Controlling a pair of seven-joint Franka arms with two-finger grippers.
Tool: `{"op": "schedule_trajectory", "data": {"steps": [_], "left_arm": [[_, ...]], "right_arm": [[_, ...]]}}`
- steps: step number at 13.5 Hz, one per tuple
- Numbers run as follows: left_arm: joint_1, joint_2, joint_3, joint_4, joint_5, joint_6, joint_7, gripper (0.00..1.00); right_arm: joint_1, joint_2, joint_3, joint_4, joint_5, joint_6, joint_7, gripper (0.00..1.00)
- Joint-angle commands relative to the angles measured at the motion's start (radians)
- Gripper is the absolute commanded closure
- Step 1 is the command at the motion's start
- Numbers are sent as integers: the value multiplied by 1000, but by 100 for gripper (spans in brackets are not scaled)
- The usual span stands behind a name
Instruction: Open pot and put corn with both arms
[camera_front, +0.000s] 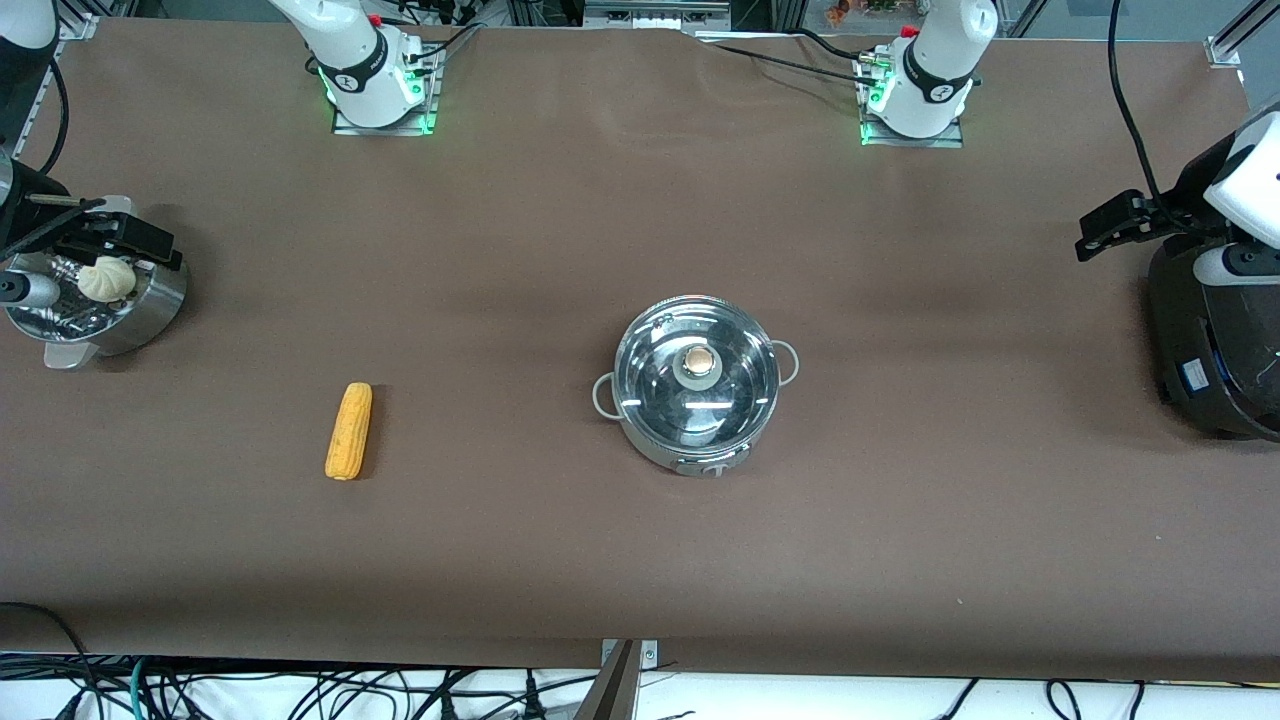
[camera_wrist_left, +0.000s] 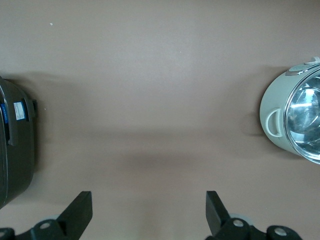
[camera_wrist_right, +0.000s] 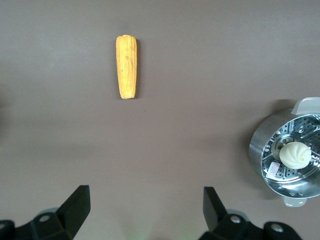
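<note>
The steel pot (camera_front: 697, 400) stands mid-table with its glass lid (camera_front: 660, 375) on and the tan knob (camera_front: 699, 361) on top. Part of the pot (camera_wrist_left: 274, 120) also shows in the left wrist view. The yellow corn (camera_front: 349, 431) lies flat on the brown cloth, toward the right arm's end of the table; the corn (camera_wrist_right: 126, 66) appears in the right wrist view too. My left gripper (camera_front: 1115, 228) (camera_wrist_left: 149, 197) hangs open and empty over the table beside the black cooker. My right gripper (camera_front: 120, 238) (camera_wrist_right: 146, 192) hangs open and empty over the steamer basket's edge.
A perforated steel steamer basket (camera_front: 150, 310) (camera_wrist_right: 260, 150) with a white bun (camera_front: 106, 279) (camera_wrist_right: 295, 154) sits at the right arm's end of the table. A large black cooker (camera_front: 1215, 340) (camera_wrist_left: 15, 150) stands at the left arm's end. Cables hang below the table's front edge.
</note>
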Motion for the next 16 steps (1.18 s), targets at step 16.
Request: {"op": "schedule_trajectory", "data": {"steps": [16], "left_arm": [[-8, 9, 1, 23, 7, 15, 15, 0]], "right_arm": [[-20, 18, 9, 55, -3, -11, -3, 0]]}}
